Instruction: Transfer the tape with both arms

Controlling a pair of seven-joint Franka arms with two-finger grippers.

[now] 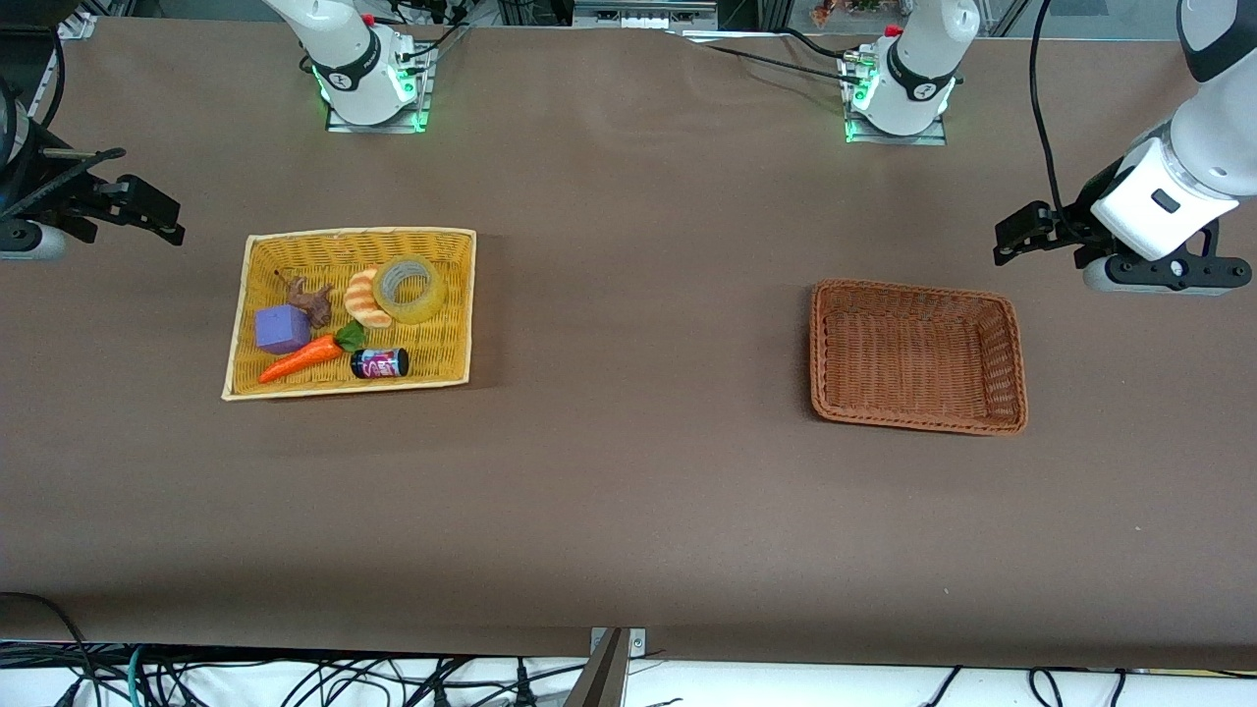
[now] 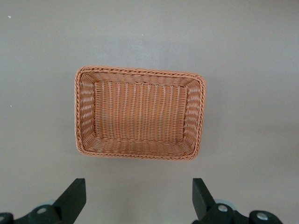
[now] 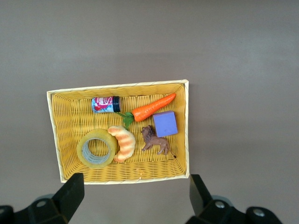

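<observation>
My left pincer (image 1: 1011, 239) hangs over the table (image 1: 628, 511) at the left arm's end, near the brown basket there, with its fingers (image 2: 72, 198) spread wide and nothing between them; in the front view the upper part of that arm is cut off by the picture's edge. My right pincer (image 1: 147, 208) hangs over the right arm's end of the table, likewise fully spread and holding nothing, and most of its arm falls outside the front view. The tape (image 1: 409, 288) lies flat in the yellow tray (image 1: 295, 245), in the corner of the tray toward the robots' bases and the table's middle, touching the striped croissant toy (image 1: 365, 298) beside it. The tray also carries a brown lion figure (image 1: 309, 299), a purple cube (image 1: 282, 328), a toy carrot (image 1: 300, 359) and a small dark can (image 1: 380, 363) lying on its side near the tray's edge closest to the front camera. The can's label shows red and white graphics, but its writing cannot be made out in any view. The brown wicker basket (image 1: 1013, 363) stands on the table toward the left arm's end, well apart from the tray. Cables (image 1: 295, 682) below the table's near edge are partly cut off.
</observation>
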